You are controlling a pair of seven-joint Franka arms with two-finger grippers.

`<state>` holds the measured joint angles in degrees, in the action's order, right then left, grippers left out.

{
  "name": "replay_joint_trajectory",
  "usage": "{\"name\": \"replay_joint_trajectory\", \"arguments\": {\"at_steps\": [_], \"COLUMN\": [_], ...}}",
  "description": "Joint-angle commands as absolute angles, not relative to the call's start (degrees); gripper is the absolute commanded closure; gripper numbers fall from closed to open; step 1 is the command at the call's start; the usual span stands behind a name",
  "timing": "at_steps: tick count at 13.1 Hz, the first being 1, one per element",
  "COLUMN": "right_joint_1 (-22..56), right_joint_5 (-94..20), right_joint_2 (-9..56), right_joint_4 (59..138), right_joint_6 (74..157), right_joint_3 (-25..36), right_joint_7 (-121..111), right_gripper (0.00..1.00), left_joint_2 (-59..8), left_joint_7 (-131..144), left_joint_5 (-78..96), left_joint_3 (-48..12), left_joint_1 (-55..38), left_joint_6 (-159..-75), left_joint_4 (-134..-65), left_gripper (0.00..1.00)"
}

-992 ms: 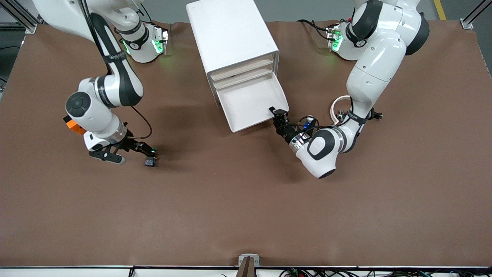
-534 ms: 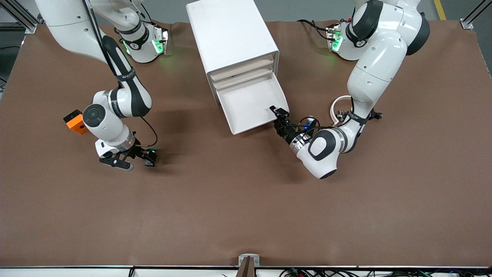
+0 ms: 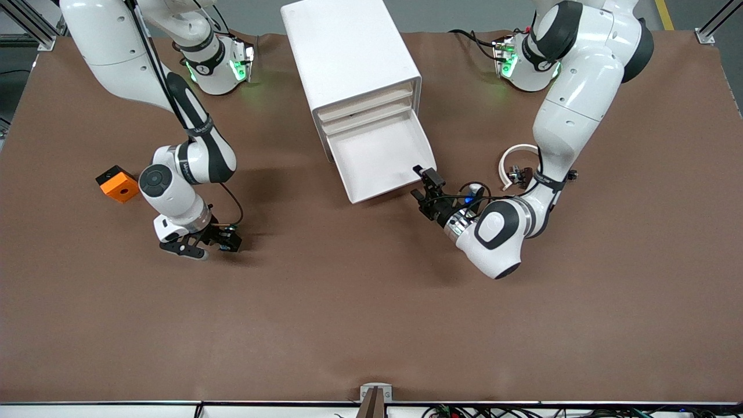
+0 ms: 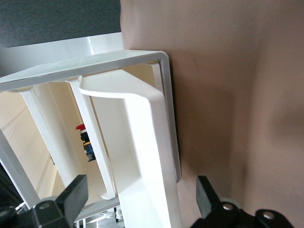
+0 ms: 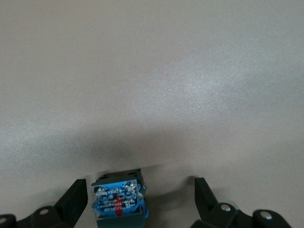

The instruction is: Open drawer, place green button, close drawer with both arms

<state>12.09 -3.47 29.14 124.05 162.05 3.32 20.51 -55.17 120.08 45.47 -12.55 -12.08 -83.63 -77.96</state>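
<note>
The bottom drawer [image 3: 377, 157] of the white cabinet [image 3: 348, 52] stands pulled out and holds nothing that I can see. My left gripper [image 3: 426, 186] is open at the drawer's front corner toward the left arm's end. In the left wrist view its fingers [image 4: 73, 197] stand on either side of the cream drawer front [image 4: 147, 156]. The button [image 3: 223, 247] sits on the brown table toward the right arm's end. My right gripper [image 3: 229, 239] is open and low around it. The right wrist view shows the button's blue base [image 5: 118, 199] between the fingers [image 5: 204, 199], close to one of them.
An orange cube [image 3: 118, 183] lies beside the right arm's elbow. A white curved strip with small black parts [image 3: 514, 162] lies under the left arm. Another small part with a red cap [image 4: 85, 142] sits inside an upper drawer.
My left gripper has opened and drawn back a little from the drawer front. My right arm has come down, and its open fingers now stand around the button. The drawer has not moved.
</note>
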Motion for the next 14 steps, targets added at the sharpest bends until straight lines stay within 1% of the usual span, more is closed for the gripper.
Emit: {"name": "replay_joint_trajectory", "arguments": {"at_steps": [1,2,3,4,5,7,9,10,13,14], "right_joint_1": [12.92,13.18,13.79,14.76,15.37,16.43,16.44,16.44,16.35,16.61], "right_joint_5": [-2.99,-3.16,-3.16,-3.16,-3.16,-3.16,-3.16,-3.16,-3.6,-3.6], "right_joint_2": [29.09,29.09,29.0,29.0,28.83,28.48,27.08,25.5,20.41,18.56], "right_joint_4": [123.57,123.66,123.66,123.66,123.58,123.49,122.79,122.0,117.0,115.59], "right_joint_6": [161.55,161.46,161.37,160.5,159.88,159.17,156.03,152.96,136.99,132.93], "right_joint_3": [3.43,3.43,3.43,3.43,3.43,3.43,3.43,3.43,3.43,3.25], "right_joint_7": [21.09,21.44,23.1,25.29,26.88,28.21,28.21,28.3,30.31,33.37], "right_gripper": [0.24,0.37,0.65,0.96,1.0,1.0,1.0,1.0,1.0,1.0], "left_joint_2": [-53.97,-53.09,-52.48,-51.86,-51.16,-48.97,-47.73,-47.38,-44.48,-43.6], "left_joint_7": [119.1,117.79,115.95,114.19,111.47,105.41,99.43,96.62,86.61,82.74], "left_joint_5": [41.59,40.27,38.77,37.54,35.53,30.96,27.61,26.38,21.64,19.53], "left_joint_3": [-12.57,-12.57,-12.74,-12.74,-12.66,-12.66,-12.57,-12.48,-12.3,-12.3], "left_joint_1": [-11.25,-10.47,-10.02,-9.41,-9.23,-9.23,-9.32,-9.4,-10.02,-10.11], "left_joint_6": [-83.41,-83.41,-83.5,-83.84,-84.89,-88.05,-90.17,-91.31,-94.91,-95.97], "left_joint_4": [-76.64,-76.64,-76.55,-76.2,-75.42,-75.32,-75.32,-75.32,-75.32,-75.32], "left_gripper": [0.0,0.0,0.0,0.0,0.0,0.0,0.0,0.0,0.0,0.0]}}
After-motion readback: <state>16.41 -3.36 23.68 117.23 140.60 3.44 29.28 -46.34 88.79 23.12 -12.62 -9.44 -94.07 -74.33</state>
